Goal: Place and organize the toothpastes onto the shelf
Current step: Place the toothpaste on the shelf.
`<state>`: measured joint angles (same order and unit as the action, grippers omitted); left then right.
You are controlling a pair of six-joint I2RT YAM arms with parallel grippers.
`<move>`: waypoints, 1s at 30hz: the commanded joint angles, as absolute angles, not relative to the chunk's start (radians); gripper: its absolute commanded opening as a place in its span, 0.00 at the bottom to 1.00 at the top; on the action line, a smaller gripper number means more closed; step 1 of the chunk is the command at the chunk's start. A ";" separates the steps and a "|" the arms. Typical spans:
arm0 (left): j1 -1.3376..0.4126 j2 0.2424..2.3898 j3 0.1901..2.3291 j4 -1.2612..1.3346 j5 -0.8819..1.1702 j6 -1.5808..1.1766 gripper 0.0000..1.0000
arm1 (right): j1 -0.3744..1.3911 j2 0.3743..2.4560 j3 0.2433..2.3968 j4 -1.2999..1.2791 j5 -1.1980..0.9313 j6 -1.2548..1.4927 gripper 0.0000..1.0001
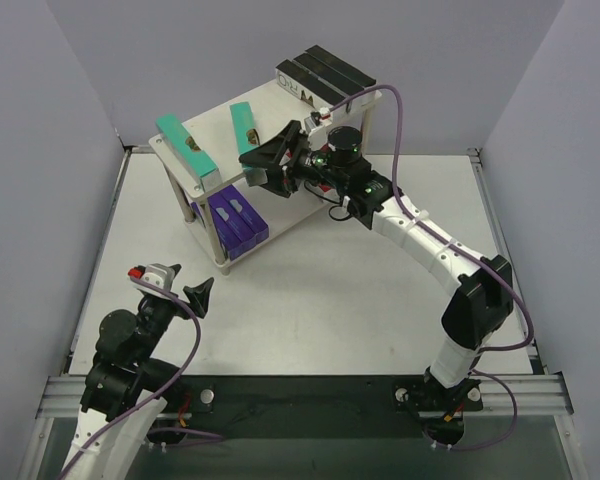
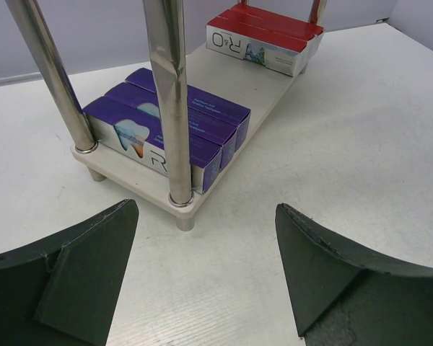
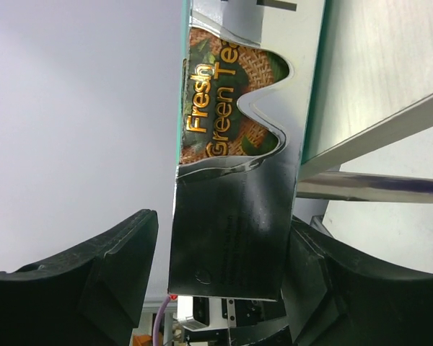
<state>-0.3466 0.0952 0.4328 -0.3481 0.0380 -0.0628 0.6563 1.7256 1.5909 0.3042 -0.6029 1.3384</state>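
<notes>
The shelf [image 1: 280, 108] stands at the back left. Its top board carries a teal toothpaste [image 1: 187, 145], a second teal toothpaste [image 1: 243, 122] and black toothpastes [image 1: 325, 75]. The lower board [image 2: 274, 90] holds purple toothpastes [image 2: 166, 126] and red toothpastes [image 2: 267, 32]. My right gripper [image 1: 265, 160] is open around the near end of the second teal carton [image 3: 238, 108], which lies between its fingers [image 3: 123, 259] with a gap on one side. My left gripper [image 2: 206, 267] is open and empty, well above the table in front of the shelf's near corner.
A metal rod leg [image 2: 166, 108] of the shelf stands right ahead of the left gripper. Another rod [image 3: 375, 187] runs beside the right gripper. Grey walls enclose the white table [image 1: 360, 300] on three sides.
</notes>
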 commanded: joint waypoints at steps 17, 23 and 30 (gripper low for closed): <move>-0.341 0.084 0.451 -0.319 0.045 -0.052 0.88 | 0.661 1.623 1.603 0.243 -0.554 1.227 0.87; -0.341 0.084 0.451 -0.319 0.049 -0.052 0.88 | 0.660 1.576 1.598 0.155 -0.514 1.146 1.00; -0.341 0.089 0.451 -0.319 0.049 -0.052 0.88 | 0.664 1.497 1.571 0.023 -0.445 0.990 1.00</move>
<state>-0.3466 0.0921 0.4328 -0.3477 0.0383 -0.0628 0.6563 1.5806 1.5787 0.0917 -0.4961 1.1194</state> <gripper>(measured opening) 0.880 0.999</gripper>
